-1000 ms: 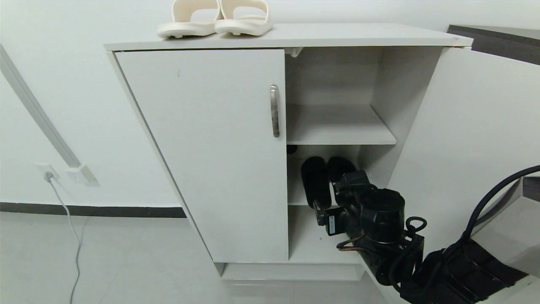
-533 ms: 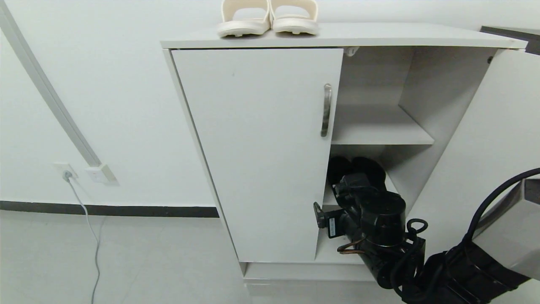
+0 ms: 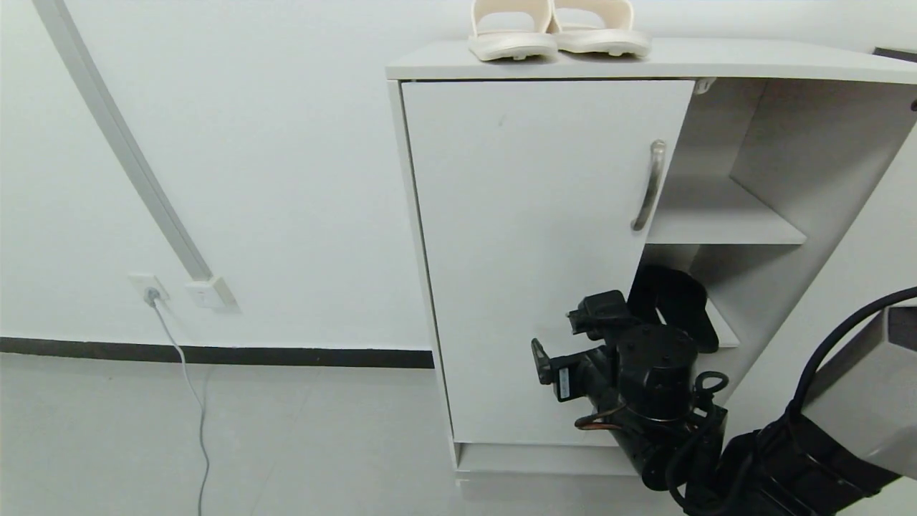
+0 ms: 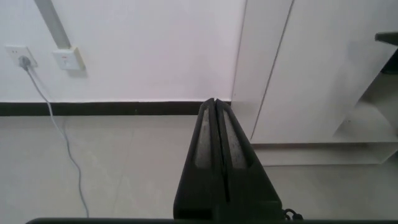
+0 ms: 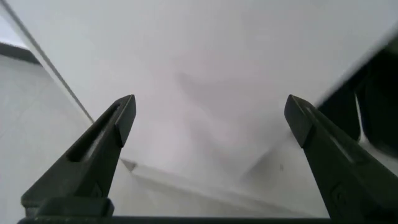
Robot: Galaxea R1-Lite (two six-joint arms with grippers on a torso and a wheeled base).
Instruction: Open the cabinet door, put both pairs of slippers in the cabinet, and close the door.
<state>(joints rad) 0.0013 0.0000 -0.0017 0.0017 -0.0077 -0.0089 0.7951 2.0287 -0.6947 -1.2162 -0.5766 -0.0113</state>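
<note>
1. Nearest us, at about 4 o'clock in the head view, the right gripper (image 3: 598,315) has its fingers spread wide with nothing between them. A second ago it was inside the open half of the cabinet, beside the black slippers. It has since come out and now sits before the lower free edge of the closed left door (image 3: 530,251).
2. The left gripper (image 4: 214,107) has its fingers pressed flat together, holding nothing, above the floor (image 4: 124,168).
3. The cabinet (image 3: 716,61) has its left door shut, handle (image 3: 648,185) upright, and its right door (image 3: 860,251) swung open at 3 o'clock. We see the whole cabinet farther toward 3 o'clock than before because the camera has swung, not the cabinet.
4. The black slippers (image 3: 677,301) lie on the lower shelf (image 3: 723,333) in the open half, at 1 o'clock from the right gripper and apart from it. They are on the same shelf as before.
5. The cream slippers (image 3: 559,36) sit side by side on the cabinet top at 12 to 1 o'clock, not yet inside.
6. Farthest, at 9 o'clock, a wall socket (image 3: 147,290) drops a cable (image 3: 190,387) to the floor.
</note>
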